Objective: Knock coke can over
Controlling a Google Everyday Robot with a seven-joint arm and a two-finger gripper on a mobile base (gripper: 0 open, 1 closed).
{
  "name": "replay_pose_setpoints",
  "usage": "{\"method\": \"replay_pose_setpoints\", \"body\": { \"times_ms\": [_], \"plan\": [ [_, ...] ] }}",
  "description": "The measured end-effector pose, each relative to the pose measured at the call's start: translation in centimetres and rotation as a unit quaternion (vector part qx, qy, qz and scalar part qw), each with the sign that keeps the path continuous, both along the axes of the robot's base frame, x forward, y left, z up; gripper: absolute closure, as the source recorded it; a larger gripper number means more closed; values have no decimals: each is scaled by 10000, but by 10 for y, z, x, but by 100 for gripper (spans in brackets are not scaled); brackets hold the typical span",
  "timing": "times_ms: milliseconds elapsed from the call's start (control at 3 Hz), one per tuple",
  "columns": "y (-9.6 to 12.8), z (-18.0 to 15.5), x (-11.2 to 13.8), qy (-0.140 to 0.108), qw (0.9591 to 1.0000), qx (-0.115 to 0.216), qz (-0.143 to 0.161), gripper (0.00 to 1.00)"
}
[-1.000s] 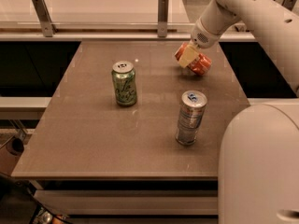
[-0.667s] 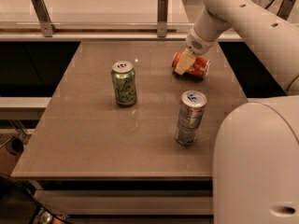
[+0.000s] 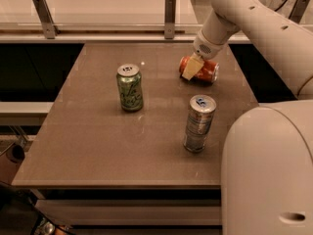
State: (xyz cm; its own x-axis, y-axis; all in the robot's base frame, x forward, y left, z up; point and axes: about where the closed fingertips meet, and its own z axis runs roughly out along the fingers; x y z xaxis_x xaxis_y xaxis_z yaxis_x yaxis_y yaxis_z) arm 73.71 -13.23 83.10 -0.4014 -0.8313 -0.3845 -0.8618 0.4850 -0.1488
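Coke can (image 3: 209,71) lies on its side at the far right part of the table (image 3: 88,151). Its long axis runs about left to right. The gripper (image 3: 191,67) is at the left end of the can, touching it or just in front of it, and it covers part of the red body. Whether the gripper is wide or narrow I cannot tell; it does not seem to hold the can. The arm (image 3: 244,18) comes down to it from the far right. The green can (image 3: 129,88) stands upright well to the left. The silver can (image 3: 199,123) stands upright on the near side, apart from the coke can. I judge that the knocking is done, because the can is flat on the table. The next move probably needs only to lift the gripper up and away. A push toward the near side is a risk: with this axis the can may roll to the silver can.
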Motion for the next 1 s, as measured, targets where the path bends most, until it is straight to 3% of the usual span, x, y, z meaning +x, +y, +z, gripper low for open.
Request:
{"method": "replay_pose_setpoints", "body": {
  "times_ms": [1000],
  "plan": [
    [2,-2,0,34,10000,-3,14,13]
  ]
}}
